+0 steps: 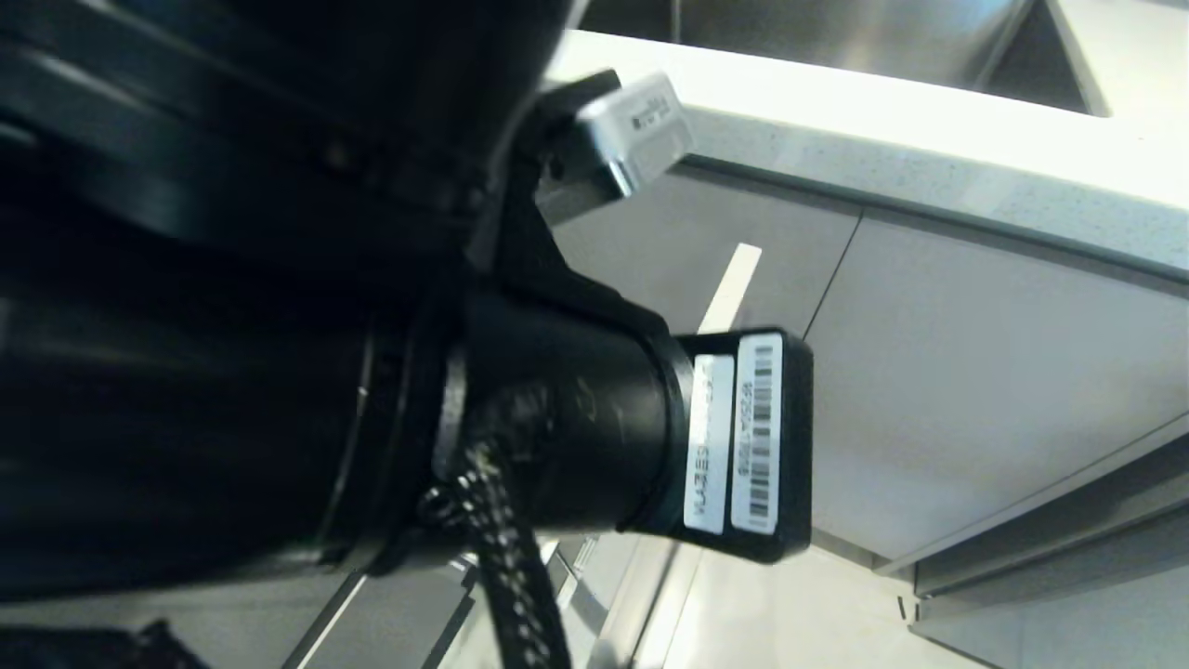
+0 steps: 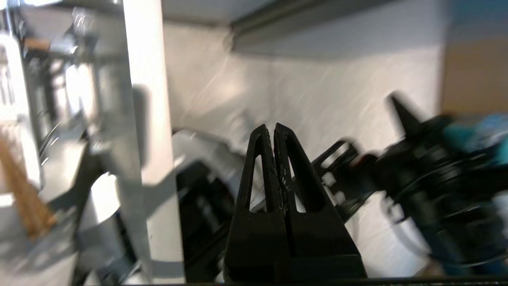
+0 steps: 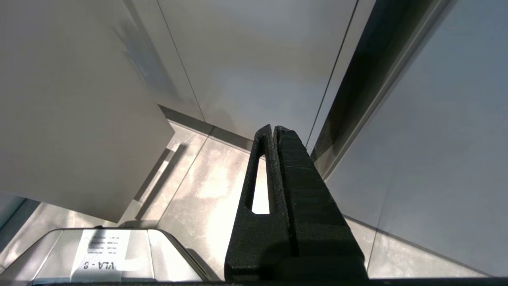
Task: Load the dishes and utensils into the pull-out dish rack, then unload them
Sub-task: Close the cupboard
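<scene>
Filling most of the head view, the left arm (image 1: 279, 307) sits right up against the camera, a black cylinder running across the frame with a barcode-labelled block (image 1: 752, 437) at its end. Behind it: white countertop (image 1: 929, 139) edge and grey cabinet fronts (image 1: 975, 390).

Left gripper (image 2: 274, 129): fingers pressed together, nothing between them, tips in free air over pale floor. Its wrist view is motion-blurred. Off to one side of it, well apart, chrome wires of the pull-out dish rack (image 2: 51, 107) and light wooden sticks, likely the chopsticks (image 2: 24, 194). Plate, bowl, fork: cannot tell where.

Right gripper (image 3: 276, 129): jaws closed, empty, pointing down toward the tiled floor (image 3: 206, 190) beside cabinet panels.
</scene>
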{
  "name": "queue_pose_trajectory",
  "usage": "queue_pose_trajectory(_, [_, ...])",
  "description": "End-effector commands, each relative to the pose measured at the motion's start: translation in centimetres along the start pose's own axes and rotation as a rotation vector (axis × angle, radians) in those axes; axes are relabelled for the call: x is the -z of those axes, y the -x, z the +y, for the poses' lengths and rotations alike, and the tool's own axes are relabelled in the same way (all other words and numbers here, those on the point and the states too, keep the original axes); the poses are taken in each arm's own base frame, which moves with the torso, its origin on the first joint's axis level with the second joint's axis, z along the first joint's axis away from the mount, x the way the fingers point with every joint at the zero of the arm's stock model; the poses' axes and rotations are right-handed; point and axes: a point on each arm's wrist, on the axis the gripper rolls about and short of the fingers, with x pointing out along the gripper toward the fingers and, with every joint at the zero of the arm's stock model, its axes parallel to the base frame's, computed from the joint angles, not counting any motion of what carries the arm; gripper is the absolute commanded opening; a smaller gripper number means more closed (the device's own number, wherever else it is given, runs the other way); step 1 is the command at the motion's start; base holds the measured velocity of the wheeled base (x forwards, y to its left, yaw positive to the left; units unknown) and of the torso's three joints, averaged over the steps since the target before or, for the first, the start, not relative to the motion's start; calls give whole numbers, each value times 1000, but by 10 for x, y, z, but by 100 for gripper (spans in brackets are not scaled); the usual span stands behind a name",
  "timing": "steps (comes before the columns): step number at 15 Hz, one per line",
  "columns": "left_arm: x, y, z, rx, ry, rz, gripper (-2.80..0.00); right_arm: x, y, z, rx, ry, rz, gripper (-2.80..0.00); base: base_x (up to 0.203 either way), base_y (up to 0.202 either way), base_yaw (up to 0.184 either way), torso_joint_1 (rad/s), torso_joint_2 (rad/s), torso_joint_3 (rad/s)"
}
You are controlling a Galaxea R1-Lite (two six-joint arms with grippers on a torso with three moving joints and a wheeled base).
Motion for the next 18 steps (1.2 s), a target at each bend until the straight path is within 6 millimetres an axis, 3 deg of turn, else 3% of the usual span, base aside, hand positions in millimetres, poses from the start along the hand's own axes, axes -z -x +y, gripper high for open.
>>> queue_pose_trajectory(1, [9, -13, -5, -37, -33, 56, -280, 0, 0, 0, -2, 1, 0, -280, 0, 0, 0, 0, 0, 0])
queue_pose_trajectory(18, [22, -26, 10, -384, -170, 59, -280, 0, 0, 0, 1, -1, 0, -280, 0, 0, 0, 0, 0, 0])
